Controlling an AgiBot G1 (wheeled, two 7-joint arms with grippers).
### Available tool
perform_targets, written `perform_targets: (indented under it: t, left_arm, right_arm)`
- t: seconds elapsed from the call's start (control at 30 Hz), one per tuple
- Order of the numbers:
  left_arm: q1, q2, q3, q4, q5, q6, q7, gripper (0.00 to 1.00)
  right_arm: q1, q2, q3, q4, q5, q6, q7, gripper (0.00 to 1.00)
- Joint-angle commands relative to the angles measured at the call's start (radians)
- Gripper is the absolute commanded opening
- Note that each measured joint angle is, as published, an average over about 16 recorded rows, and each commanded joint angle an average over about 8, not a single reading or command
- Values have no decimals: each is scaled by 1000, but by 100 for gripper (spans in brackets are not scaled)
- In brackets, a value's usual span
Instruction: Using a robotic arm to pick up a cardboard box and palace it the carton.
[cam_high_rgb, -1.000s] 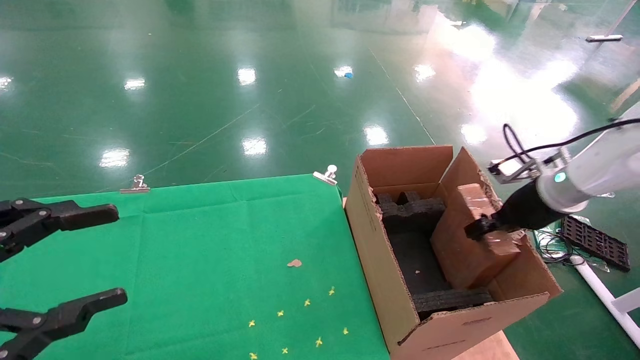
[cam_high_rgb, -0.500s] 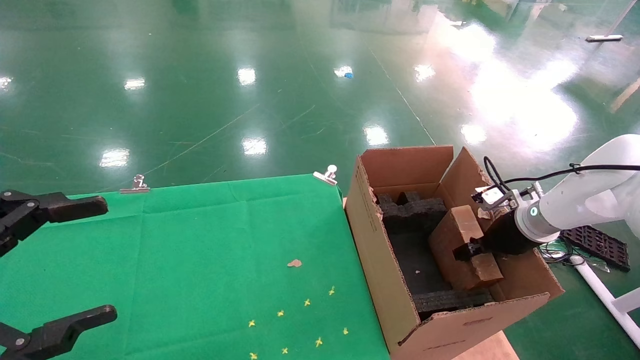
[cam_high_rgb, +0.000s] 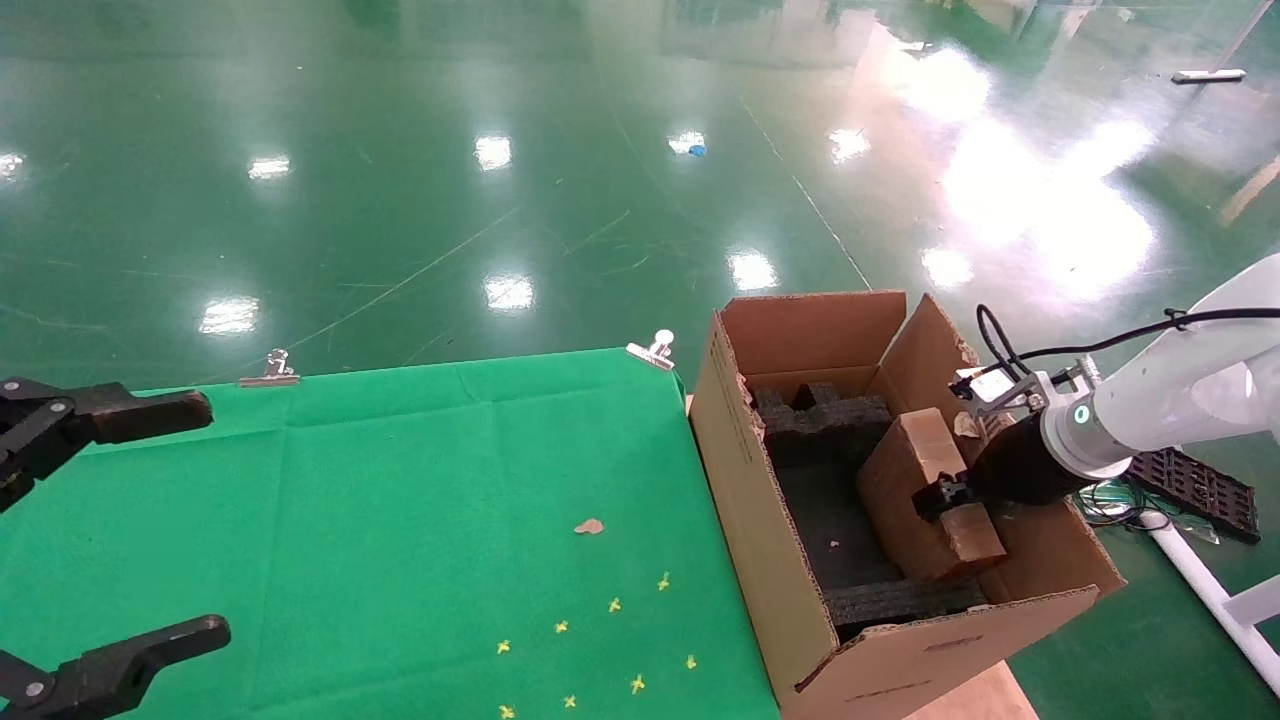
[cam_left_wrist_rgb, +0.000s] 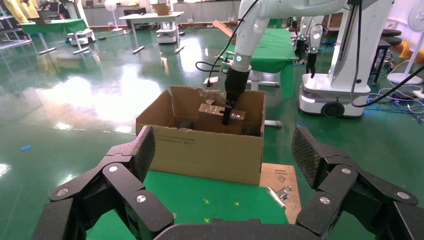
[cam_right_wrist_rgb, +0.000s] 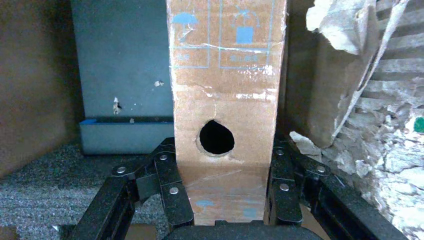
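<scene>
The large carton (cam_high_rgb: 765, 560) stands at the table's right end, with black foam pieces (cam_high_rgb: 825, 420) inside. The small cardboard box (cam_high_rgb: 900, 490) stands tilted inside it, leaning toward the carton's right wall. My right gripper (cam_high_rgb: 940, 497), on the white robotic arm (cam_high_rgb: 1150, 410), reaches in over the right wall and is shut on the box's narrow edge. In the right wrist view both fingers (cam_right_wrist_rgb: 170, 175) press the sides of the cardboard box (cam_right_wrist_rgb: 227, 90) just below its round hole. My left gripper (cam_high_rgb: 200, 520) hovers wide open over the table's left side, holding nothing; the left wrist view faces the carton (cam_left_wrist_rgb: 205, 147).
A green cloth (cam_high_rgb: 420, 520) covers the table, held by metal clips (cam_high_rgb: 652, 350) at the back edge. Yellow marks (cam_high_rgb: 612, 605) and a cardboard scrap (cam_high_rgb: 589, 526) lie on it. A black tray (cam_high_rgb: 1190, 485) and cables lie on the floor right of the carton.
The right gripper has lowered the cardboard box deeper into the carton, then shifted slightly. The left gripper has opened wider.
</scene>
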Motion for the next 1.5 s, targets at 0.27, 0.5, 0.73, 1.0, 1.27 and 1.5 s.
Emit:
perform_targets:
  t: [0.27,0.5,0.73,1.0,1.27,1.5]
  left_arm:
    - [0,0,1,0,0,0,0,100]
    - [0,0,1,0,-1,0,0,100]
    - [0,-1,1,0,-1,-1,1,100]
    - [0,-1,2,0,-1,-1,1,100]
    - [0,-1,2,0,-2,-1,1,100]
    - [0,-1,2,0,-2,-1,1,100]
  right_arm:
    - [14,-13,-3,-27,-6,-8,-7,100]
    - [34,-17,-5,-35,-8,-13,-19,100]
    - [94,-20,-14,-35,-23,-21,-41,100]
    - [258,-11,-17,-27,-30,-46,-84,100]
    - [437,19,-3,10,-17,-64,-165,100]
    - [476,43,16,40,2,-2,-210,100]
